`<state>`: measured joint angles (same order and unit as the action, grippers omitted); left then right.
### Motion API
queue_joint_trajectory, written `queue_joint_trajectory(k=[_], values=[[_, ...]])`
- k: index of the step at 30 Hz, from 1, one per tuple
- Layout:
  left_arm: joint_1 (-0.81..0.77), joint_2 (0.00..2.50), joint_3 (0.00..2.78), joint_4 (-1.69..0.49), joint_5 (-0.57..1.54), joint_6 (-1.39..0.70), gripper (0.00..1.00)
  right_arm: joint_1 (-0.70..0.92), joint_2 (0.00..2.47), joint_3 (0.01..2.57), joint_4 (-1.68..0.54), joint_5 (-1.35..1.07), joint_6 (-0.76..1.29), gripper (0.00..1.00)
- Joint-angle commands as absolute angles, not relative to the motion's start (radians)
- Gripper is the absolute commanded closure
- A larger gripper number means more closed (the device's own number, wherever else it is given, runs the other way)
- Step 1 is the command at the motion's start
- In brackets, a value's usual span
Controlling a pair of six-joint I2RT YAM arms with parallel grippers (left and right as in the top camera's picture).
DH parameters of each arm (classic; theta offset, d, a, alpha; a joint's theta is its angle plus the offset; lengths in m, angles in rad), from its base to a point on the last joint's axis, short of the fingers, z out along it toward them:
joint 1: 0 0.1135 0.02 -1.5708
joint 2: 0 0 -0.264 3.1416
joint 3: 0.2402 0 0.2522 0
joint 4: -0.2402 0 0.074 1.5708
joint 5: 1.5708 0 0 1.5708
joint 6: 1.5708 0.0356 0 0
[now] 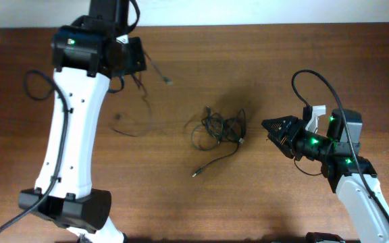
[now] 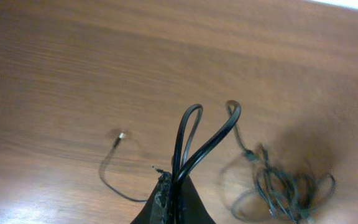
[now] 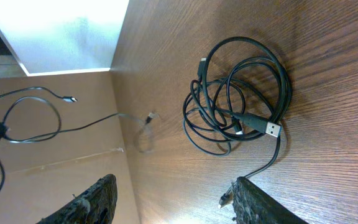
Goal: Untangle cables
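A tangled bundle of thin black cables (image 1: 218, 128) lies at the table's middle, with one strand trailing to a small plug (image 1: 195, 175). My left gripper (image 1: 135, 64) is raised at the back left, shut on a separate cable. In the left wrist view that strand stands up as two loops (image 2: 194, 127) out of the closed fingertips (image 2: 166, 190). One plug end (image 1: 169, 82) hangs to its right. My right gripper (image 1: 275, 128) is open just right of the bundle (image 3: 241, 93), jaws wide with nothing between them (image 3: 174, 181). A USB plug (image 3: 272, 129) lies on top of the bundle.
The wooden table (image 1: 181, 202) runs to a pale wall at the back. The left arm's big white link (image 1: 73, 128) crosses the left side of the table. Thick black robot wires loop at both arms (image 1: 319, 81).
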<state>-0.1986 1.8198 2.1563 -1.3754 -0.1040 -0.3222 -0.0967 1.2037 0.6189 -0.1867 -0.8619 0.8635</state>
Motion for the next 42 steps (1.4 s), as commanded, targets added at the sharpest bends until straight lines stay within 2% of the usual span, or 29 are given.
queue_joint_trajectory(k=[1,5,9,13,14,20,23,26,30,35,40,42], values=[[-0.227,1.818,2.091,-1.355,-0.039,-0.279,0.95,-0.098,1.203,0.621,-0.187,-0.856,0.852,0.40],[-0.214,1.822,2.034,-1.350,-0.207,-0.281,0.82,-0.099,1.203,0.621,-0.195,-0.856,0.850,0.40],[-0.161,1.825,1.983,-1.319,-0.222,-0.303,0.49,-0.098,1.203,0.621,-0.195,-0.856,0.841,0.40],[-0.111,1.825,1.930,-1.279,-0.195,-0.302,0.04,-0.098,1.203,0.621,-0.195,-0.856,0.841,0.40],[-0.103,1.825,1.921,-1.277,-0.179,-0.302,0.00,-0.098,1.203,0.621,-0.195,-0.856,0.841,0.40],[-0.091,1.832,1.895,-1.269,-0.141,-0.302,0.01,-0.098,1.203,0.621,-0.195,-0.853,0.841,0.40],[-0.091,1.838,1.887,-1.275,-0.002,-0.302,0.01,-0.098,1.203,0.621,-0.195,-0.853,0.841,0.39],[-0.091,1.839,1.845,-1.258,0.010,-0.303,0.01,-0.098,1.203,0.621,-0.196,-0.853,0.841,0.39],[-0.091,1.839,1.715,-1.193,-0.068,-0.498,0.01,-0.098,1.203,0.621,-0.199,-0.853,0.841,0.39],[-0.091,1.840,1.538,-1.039,-0.067,-0.597,0.00,-0.099,1.203,0.621,-0.206,-0.852,0.811,0.39],[-0.081,1.840,1.399,-0.870,-0.067,-0.645,0.11,-0.098,1.203,0.620,-0.213,-0.852,0.789,0.39],[-0.062,1.843,1.387,-0.864,-0.066,-0.699,0.16,-0.098,1.203,0.620,-0.213,-0.852,0.788,0.39]])
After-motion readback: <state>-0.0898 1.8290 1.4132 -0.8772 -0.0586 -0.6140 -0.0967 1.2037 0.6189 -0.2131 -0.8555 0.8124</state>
